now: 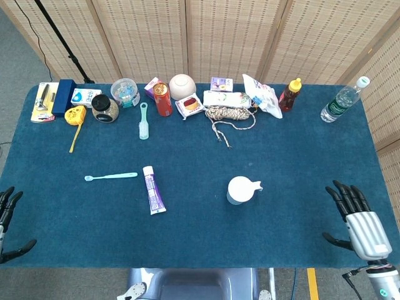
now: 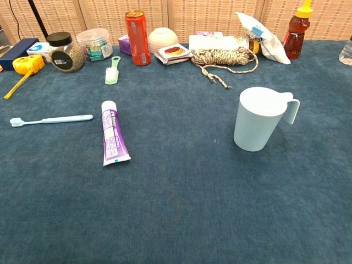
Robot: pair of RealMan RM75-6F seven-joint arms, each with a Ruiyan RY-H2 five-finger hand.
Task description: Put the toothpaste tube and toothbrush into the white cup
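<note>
Blue table (image 1: 200, 237): white cup (image 1: 240, 189) (upright) well apart from right hand (image 1: 357, 219)

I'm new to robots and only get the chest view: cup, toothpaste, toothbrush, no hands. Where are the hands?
Observer: The head view shows the right hand at the near right corner of the table, right of the cup.
Operator: Holding anything?
Observer: No, its fingers are spread and empty.
Operator: And the left one?
Observer: The left hand is at the near left edge, also empty, well short of the toothbrush.
</note>
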